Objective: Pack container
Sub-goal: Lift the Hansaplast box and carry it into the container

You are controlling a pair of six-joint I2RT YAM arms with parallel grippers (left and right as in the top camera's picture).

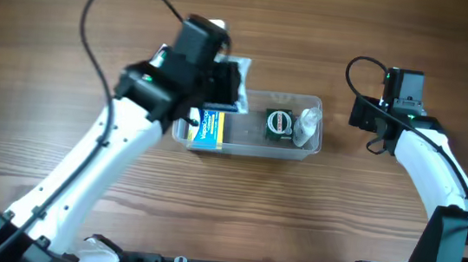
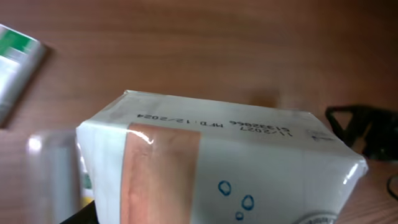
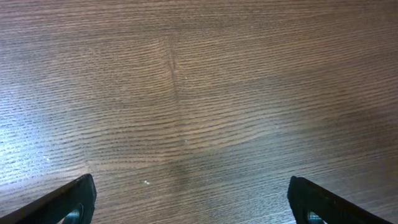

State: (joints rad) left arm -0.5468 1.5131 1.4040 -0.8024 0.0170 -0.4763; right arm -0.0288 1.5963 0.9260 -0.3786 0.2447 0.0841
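Note:
The container [image 1: 293, 97] is a clear tub at the table's middle. In it lie a yellow and blue box [image 1: 209, 131], a square dark green box [image 1: 278, 124] and a small clear bottle [image 1: 307, 126]. My left gripper [image 1: 225, 85] hangs over the tub's left end, shut on a white box [image 2: 249, 162] with a salmon stripe and blue droplets. That box fills the left wrist view and hides the fingers. My right gripper [image 3: 189, 193] stands open over bare wood, right of the tub, with nothing between its fingers [image 3: 71, 199].
A green and white packet [image 2: 15, 62] lies on the table at the left of the left wrist view. The right arm [image 1: 427, 160] reaches in from the right edge. A cable loops over the left arm [image 1: 81, 176].

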